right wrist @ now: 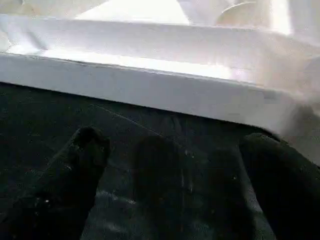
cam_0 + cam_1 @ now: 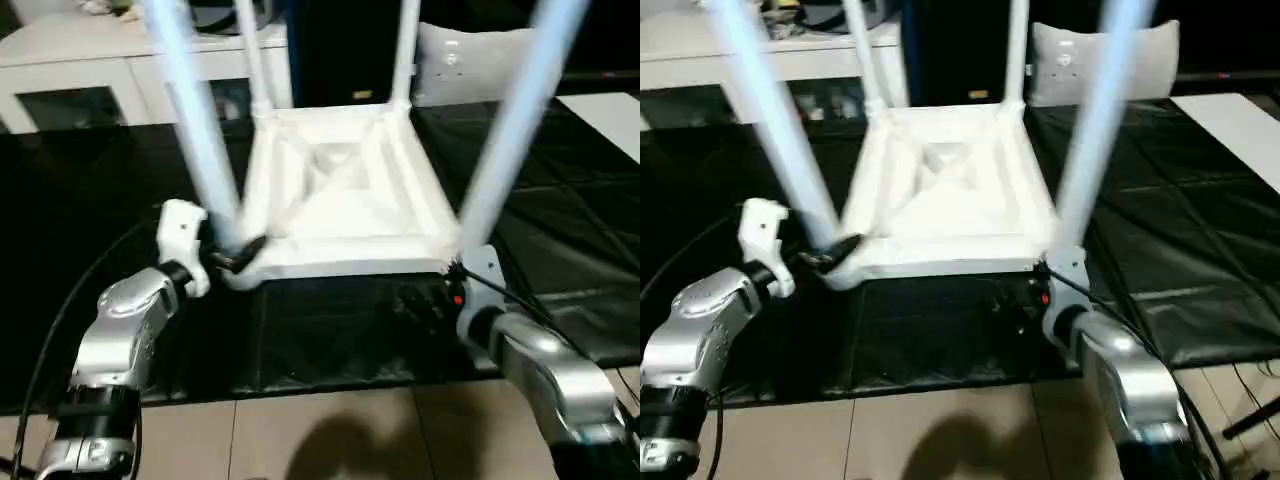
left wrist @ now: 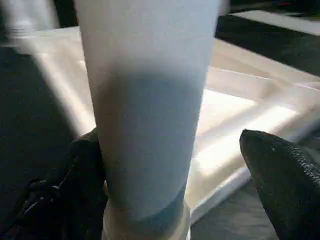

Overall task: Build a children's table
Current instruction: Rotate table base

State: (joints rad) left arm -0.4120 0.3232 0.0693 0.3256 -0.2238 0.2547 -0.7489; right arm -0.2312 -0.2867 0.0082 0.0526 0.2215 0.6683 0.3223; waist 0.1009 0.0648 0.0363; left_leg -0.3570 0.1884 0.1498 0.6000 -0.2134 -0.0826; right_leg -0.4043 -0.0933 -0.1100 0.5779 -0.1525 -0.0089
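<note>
All four legs point(image 2: 203, 140) of the children's table point(image 2: 345, 190) run off the upper edge.

my left pincer point(image 2: 240, 255) stands wide around the near-left leg point(image 2: 200, 130), which blocks its gap. the near-right leg point(image 2: 515, 130) rises just above my right pincer point(image 2: 430, 300). the upturned children's table point(image 2: 345, 190) walls off the way ahead; bare black mat point(image 2: 330, 340) stays free on my side of it.
</note>
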